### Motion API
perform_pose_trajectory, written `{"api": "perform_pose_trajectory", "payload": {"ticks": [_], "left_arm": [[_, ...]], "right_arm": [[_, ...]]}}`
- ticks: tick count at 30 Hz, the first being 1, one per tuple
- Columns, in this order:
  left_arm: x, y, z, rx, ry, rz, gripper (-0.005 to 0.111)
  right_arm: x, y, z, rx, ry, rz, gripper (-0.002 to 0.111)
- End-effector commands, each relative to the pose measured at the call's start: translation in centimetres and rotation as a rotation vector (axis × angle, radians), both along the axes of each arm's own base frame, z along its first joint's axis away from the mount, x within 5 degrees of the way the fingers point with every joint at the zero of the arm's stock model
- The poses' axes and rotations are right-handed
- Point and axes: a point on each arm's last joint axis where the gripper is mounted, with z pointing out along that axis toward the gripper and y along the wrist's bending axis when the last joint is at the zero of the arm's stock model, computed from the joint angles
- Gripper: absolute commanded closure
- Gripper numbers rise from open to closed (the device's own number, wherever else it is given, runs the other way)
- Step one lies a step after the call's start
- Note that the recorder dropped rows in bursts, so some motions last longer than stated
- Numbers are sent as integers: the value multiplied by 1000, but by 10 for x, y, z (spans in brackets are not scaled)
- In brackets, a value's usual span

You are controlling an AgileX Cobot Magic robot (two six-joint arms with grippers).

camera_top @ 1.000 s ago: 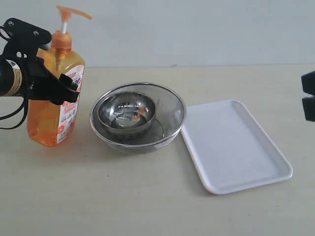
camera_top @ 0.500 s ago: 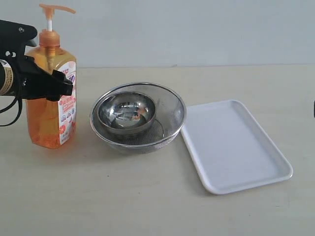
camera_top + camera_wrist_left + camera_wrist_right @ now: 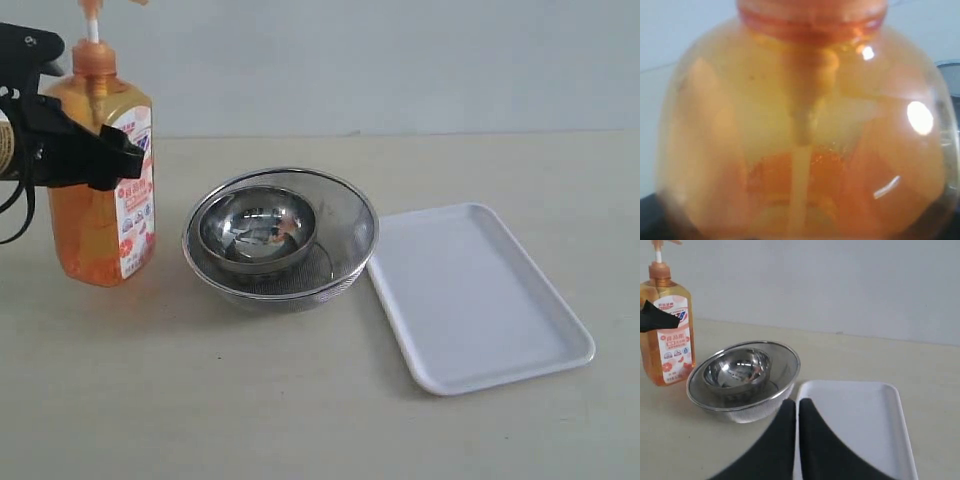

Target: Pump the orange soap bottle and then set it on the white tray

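1 soap bottle (image 3: 95, 230), 1 tray (image 3: 480, 300), 1 mesh bowl (image 3: 348, 228), 1 steel bowl (image 3: 258, 228).

**A:** What sits closest to the camera?

**B:** The right gripper (image 3: 798, 403), black, its jaws pressed flat together. The tips lie in front of the white tray's (image 3: 855, 430) edge, on the side by the mesh basket (image 3: 758, 412).

**A:** Is anything in the basket?

**B:** A steel bowl (image 3: 737, 367), upright and shiny. The basket and tray are just beside each other, and I can't tell whether they touch.

**A:** And the orange soap bottle (image 3: 665, 355)?

**B:** It is held upright by the left gripper, just above the bench (image 3: 890, 360), beyond the basket from the tray. A black gripper finger (image 3: 657, 319) crosses the top of its label. The frame edge cuts off the pump head.
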Motion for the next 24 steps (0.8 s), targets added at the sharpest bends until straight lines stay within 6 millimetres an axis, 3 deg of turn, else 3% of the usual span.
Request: {"api": "perform_pose_trajectory", "payload": {"ticks": [1, 14, 24], "left_arm": [[-2, 1, 37, -22, -115, 3, 102], [-25, 0, 82, -104, -240, -38, 102], [-32, -16, 89, -164, -230, -191, 102]], "right_arm": [[-4, -2, 2, 35, -34, -2, 108], [-4, -2, 2, 37, -33, -2, 108], [-4, -2, 2, 46, -29, -1, 108]]}}
